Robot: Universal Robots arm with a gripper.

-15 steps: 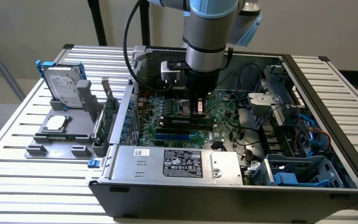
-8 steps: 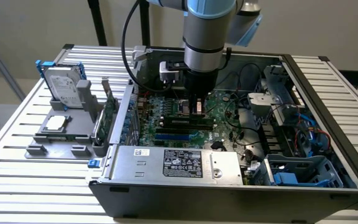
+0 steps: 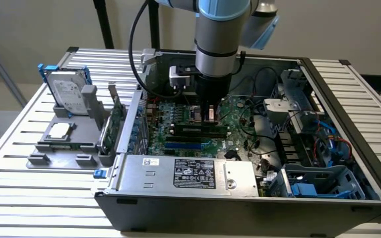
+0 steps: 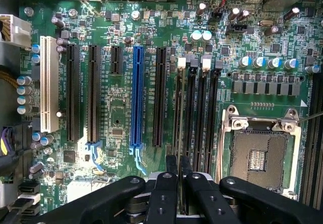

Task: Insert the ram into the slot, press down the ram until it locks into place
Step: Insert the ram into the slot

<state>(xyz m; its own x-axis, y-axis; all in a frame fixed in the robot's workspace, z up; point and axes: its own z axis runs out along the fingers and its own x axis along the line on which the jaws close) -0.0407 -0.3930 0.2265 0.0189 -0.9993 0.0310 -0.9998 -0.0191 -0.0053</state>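
Ram (image 4: 180,110) stood on edge in the slot (image 4: 176,133), which was the outermost of four parallel black memory sockets, on the side towards the blue socket (image 4: 135,98). In the exterior view the ram (image 3: 200,130) appeared as a dark strip lying across the motherboard (image 3: 177,111), directly under the arm's tool. Whether the slot's end latches had closed on it could not be told.

Gripper (image 4: 178,166) was placed over about the middle of the stick. The jaws were drawn almost together, leaving only a narrow gap (no wider than the board's edge), and the ram's upper edge ran into that gap between the black fingers (image 4: 170,171). In the exterior view the gripper (image 3: 210,118) hung upright inside the computer case (image 3: 349,99), its tip just above the memory sockets.

Beside the memory sockets, on the side away from the blue socket, lay the processor socket (image 4: 260,156) with its metal frame. Beyond the blue socket were further long black sockets and one white socket (image 4: 49,85).

The case lay open on a slatted metal desk (image 3: 18,198), with a labelled power supply (image 3: 190,173) along its near edge. At the exterior view's left, outside the case, a grey holder (image 3: 58,148) carried a hard drive (image 3: 68,94) standing upright.
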